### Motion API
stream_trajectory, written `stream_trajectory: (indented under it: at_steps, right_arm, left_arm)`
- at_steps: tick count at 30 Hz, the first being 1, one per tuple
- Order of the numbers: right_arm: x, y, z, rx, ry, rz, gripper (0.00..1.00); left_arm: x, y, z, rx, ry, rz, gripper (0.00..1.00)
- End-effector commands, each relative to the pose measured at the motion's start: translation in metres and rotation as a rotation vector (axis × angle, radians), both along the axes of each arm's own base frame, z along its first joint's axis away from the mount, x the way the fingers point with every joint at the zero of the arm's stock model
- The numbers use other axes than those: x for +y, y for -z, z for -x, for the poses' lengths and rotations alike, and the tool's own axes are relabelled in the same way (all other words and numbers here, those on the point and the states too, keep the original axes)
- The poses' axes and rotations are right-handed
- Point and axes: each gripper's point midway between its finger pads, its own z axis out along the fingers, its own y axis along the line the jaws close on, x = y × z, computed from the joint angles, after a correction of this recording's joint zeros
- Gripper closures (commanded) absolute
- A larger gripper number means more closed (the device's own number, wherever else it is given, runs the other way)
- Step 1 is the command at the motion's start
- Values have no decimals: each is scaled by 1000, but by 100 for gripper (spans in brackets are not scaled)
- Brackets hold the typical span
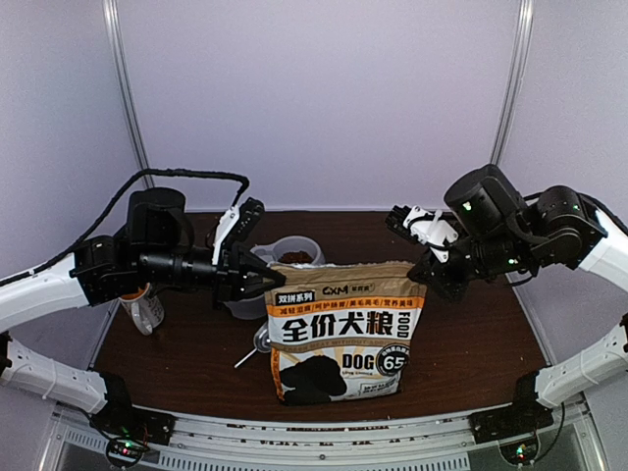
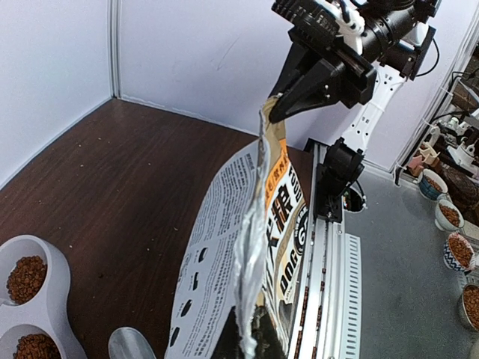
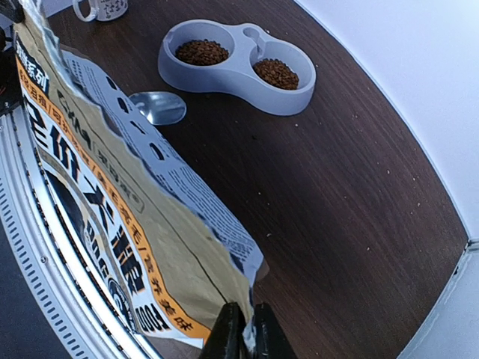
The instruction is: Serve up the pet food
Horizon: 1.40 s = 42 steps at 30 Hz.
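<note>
The kraft-brown dog food bag (image 1: 343, 329) stands upright mid-table, its top edge stretched between my two grippers. My left gripper (image 1: 263, 282) is shut on the bag's top left corner, and in the left wrist view the bag (image 2: 224, 247) runs up from my left gripper (image 2: 247, 340). My right gripper (image 1: 424, 265) is shut on the top right corner, with its fingers (image 3: 232, 336) pinching the bag (image 3: 112, 209). Pet food (image 3: 202, 52) fills both wells of the grey double bowl (image 3: 239, 86), which sits behind the bag. The bag's inside is hidden.
A metal scoop (image 1: 257, 343) lies on the table left of the bag. A printed mug (image 1: 147, 309) stands at the far left under my left arm. Several small bowls of kibble (image 2: 449, 217) sit off the table beyond the right arm's base.
</note>
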Motion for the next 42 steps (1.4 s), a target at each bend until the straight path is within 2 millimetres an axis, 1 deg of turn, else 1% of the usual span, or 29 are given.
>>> stream_trajectory:
  at_steps: [1, 2, 5, 9, 10, 12, 13, 16, 18, 19, 21, 23, 25, 28, 31, 33, 37, 39, 41, 42]
  right_arm:
    - [-59, 10, -11, -46, 157, 162, 97]
    - [-59, 10, -10, -46, 158, 161, 100]
    - [-58, 10, -9, -40, 151, 151, 100]
    - [-45, 3, -6, -20, 114, 93, 100]
    - [-38, -1, -5, -12, 96, 66, 93]
    - [-23, -10, -1, 7, 53, 5, 70]
    - [-15, -15, 1, 17, 27, -27, 60]
    - [11, -32, 5, 34, -52, -116, 41]
    - [27, -37, 5, 36, -92, -143, 34]
    - [35, -40, 6, 36, -112, -153, 32]
    - [52, -43, 7, 47, -157, -171, 29]
    - [69, -45, 9, 58, -204, -188, 28]
    - [84, -47, 12, 66, -243, -203, 27]
    - [102, -48, 13, 70, -286, -217, 27]
    - [116, -47, 12, 70, -313, -220, 28]
    - [125, -41, 10, 77, -328, -207, 30]
    - [134, -41, 9, 79, -351, -205, 31]
    - [136, -49, 10, 70, -351, -234, 29]
    - [136, -64, 12, 51, -356, -288, 26]
    - [135, -73, 11, 37, -348, -319, 24]
  left_arm:
    - [11, -28, 0, -50, -16, 74, 100]
    - [10, -27, 0, -49, -16, 72, 100]
    - [10, -28, 0, -51, -15, 75, 100]
    - [10, -27, 0, -49, -15, 73, 100]
    - [10, -28, 0, -50, -16, 75, 100]
    - [10, -28, -2, -50, -21, 72, 100]
    - [10, -27, -2, -52, -24, 69, 97]
    - [7, -25, -5, -55, -22, 47, 75]
    - [4, -22, -6, -55, -12, 24, 61]
    - [2, -21, -6, -56, -6, 10, 57]
    - [-2, -19, -7, -61, 7, -11, 48]
    - [-7, -19, -6, -70, 27, -24, 44]
    - [-12, -20, -6, -78, 41, -33, 41]
    - [-17, -20, -6, -88, 54, -46, 41]
    - [-20, -18, -7, -90, 62, -56, 45]
    - [-23, -16, -6, -88, 70, -60, 46]
    - [-20, -17, -8, -88, 46, -60, 43]
    - [-15, -30, -10, -109, 14, -15, 37]
    - [-6, -48, -10, -127, -15, 50, 28]
    - [-1, -59, -10, -127, -25, 86, 25]
